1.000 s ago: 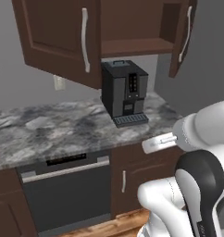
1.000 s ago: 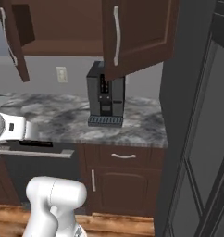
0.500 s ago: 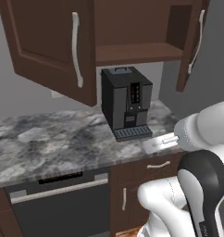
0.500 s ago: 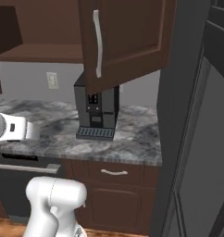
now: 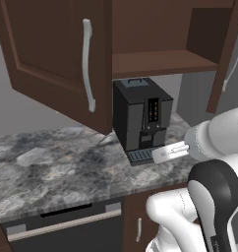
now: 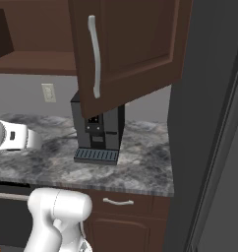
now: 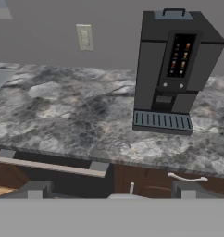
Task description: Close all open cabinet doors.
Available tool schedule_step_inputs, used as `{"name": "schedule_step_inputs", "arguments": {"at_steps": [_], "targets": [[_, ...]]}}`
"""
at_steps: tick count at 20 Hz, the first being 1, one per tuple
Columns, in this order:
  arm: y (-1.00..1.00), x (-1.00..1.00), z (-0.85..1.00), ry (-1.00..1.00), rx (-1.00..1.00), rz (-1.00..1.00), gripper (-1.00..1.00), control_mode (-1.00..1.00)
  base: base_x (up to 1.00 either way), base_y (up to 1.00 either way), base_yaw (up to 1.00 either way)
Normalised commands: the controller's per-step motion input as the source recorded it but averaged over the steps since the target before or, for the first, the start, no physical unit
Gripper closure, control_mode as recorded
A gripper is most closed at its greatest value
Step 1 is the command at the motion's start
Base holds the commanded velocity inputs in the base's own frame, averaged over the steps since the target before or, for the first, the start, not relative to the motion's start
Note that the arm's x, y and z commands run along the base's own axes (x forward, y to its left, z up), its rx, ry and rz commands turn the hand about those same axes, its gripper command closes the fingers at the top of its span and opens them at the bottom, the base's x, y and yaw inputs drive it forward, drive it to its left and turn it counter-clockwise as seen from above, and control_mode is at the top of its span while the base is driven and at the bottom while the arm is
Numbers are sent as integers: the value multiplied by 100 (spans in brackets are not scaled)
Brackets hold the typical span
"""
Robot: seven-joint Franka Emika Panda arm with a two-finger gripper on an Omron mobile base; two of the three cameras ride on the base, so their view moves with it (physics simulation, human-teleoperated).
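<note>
Two dark-brown upper cabinet doors stand open over the counter. In the left base view the left door (image 5: 52, 54) swings out toward me with its long silver handle (image 5: 86, 66), and the right door (image 5: 228, 54) hangs open at the right edge. Between them the open shelf (image 5: 158, 61) shows. The right base view has the right door (image 6: 131, 49) large and close, handle (image 6: 95, 56) facing me. My gripper (image 5: 166, 154) (image 6: 15, 138) is held low at counter height, well below both doors and touching nothing. In the hand view its fingertips (image 7: 35, 190) sit wide apart: open, nothing held.
A black coffee machine (image 5: 140, 118) (image 7: 176, 69) stands on the marbled grey counter (image 5: 52, 167) under the open shelf. A wall outlet (image 7: 84, 37) is behind it. Below are a dishwasher front (image 5: 62, 224) and base-cabinet doors (image 6: 118, 216). A tall dark fridge panel (image 6: 209, 128) rises at the right.
Both base views have shifted: the camera has driven closer, and the cabinet and coffee machine now loom larger. The arm keeps its pose. The doors have not swung.
</note>
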Motion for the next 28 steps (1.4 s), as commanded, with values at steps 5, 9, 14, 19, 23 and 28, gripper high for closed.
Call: {"name": "schedule_step_inputs", "arguments": {"at_steps": [5, 9, 14, 19, 23, 28], "targets": [[0, 0, 0, 0, 0, 0, -100, 100, 47, -2, 0], [0, 0, 0, 0, 0, 0, -100, 100, 25, 0, -2], [0, 0, 0, 0, 0, 0, -100, 100, 0, 0, 0], [0, 0, 0, 0, 0, 0, -100, 100, 0, 0, 0], [0, 0, 0, 0, 0, 0, -100, 100, 0, 0, 0], [0, 0, 0, 0, 0, 0, -100, 100, 0, 0, 0]]}}
